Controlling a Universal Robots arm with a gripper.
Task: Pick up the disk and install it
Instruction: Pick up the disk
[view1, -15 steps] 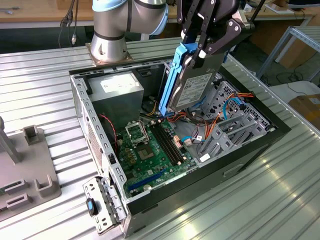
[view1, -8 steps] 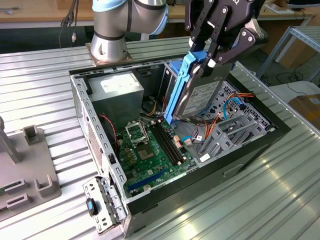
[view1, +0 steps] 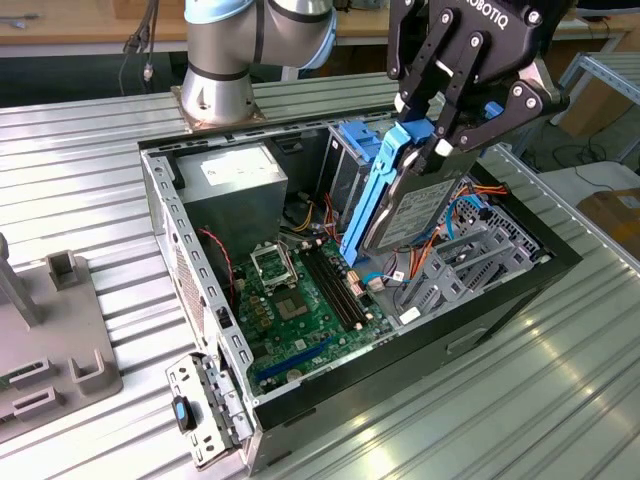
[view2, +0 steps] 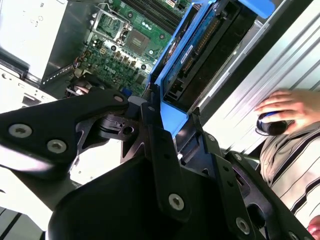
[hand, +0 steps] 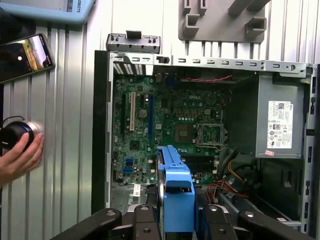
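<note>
**A:** Where is the disk (view1: 412, 205)?

**B:** Pinched in the gripper (view1: 440, 135), whose fingers are clamped across the blue rails at its upper end. It hangs steeply tilted over the open computer case (view1: 165, 210), at the case's edge toward the exterior view's right. Its lower end dips between the motherboard (view1: 300, 300) and the grey drive cage (view1: 470, 262).

**A:** Is it touching anything down there?

**B:** I cannot tell. The orange cables (view1: 440, 248) lie just beside its lower corner and hide any contact.

**A:** So what makes this step go well?

**B:** Alignment first, I'd say. The rails have to run parallel to the cage's guides, and the body is tilted well off them. Levelling it slowly with a firm grip looks safest, since a flat drive held by one end can pivot between the fingers.

**A:** And the cables?

**B:** They are the main risk, in my judgement. A loop caught under a rail would stop the disk seating, or drag on a connector. The lower end should clear them and not be pushed through them.

**A:** Is the grip square?

**B:** In the first wrist view the disk sits centred between the fingers, so it looks even. One more thing to watch — a person's hand (hand: 20, 152) rests on the bench (view1: 80, 150) beyond the case's left edge in that view, well apart from the disk.
</note>
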